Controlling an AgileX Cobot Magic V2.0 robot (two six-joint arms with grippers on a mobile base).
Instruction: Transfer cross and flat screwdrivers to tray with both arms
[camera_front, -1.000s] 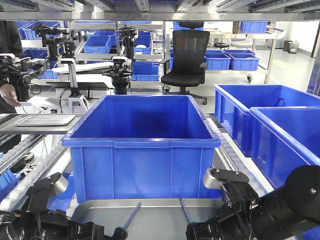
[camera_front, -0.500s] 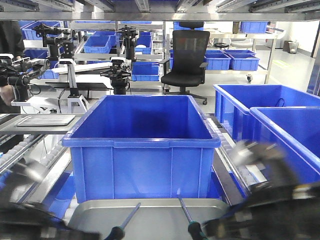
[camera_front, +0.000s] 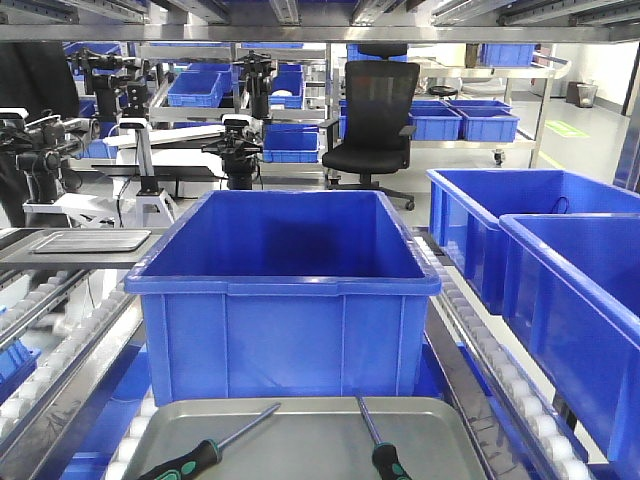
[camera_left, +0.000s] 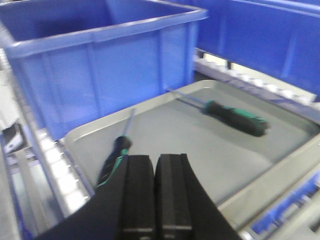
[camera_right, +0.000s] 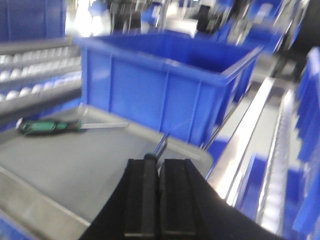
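Note:
The grey tray sits at the near edge, just in front of a big blue bin. Two screwdrivers with black-and-green handles lie loose in it: one on the left, angled, and one on the right. Neither arm shows in the front view. In the left wrist view my left gripper is shut and empty, above the tray, with the left screwdriver just beyond it and the other farther off. My right gripper is also shut and empty, over the tray, one screwdriver's shaft just past its tips, the other screwdriver at the left.
A deep blue bin stands directly behind the tray. Two more blue bins stand at the right. Roller conveyor rails run along both sides. Further back are a grey tray, other robot arms and an office chair.
Both arms have pulled back out of the front view. The two screwdrivers, earlier at the arms' grippers, now lie free in the tray, the left one rotated flatter.

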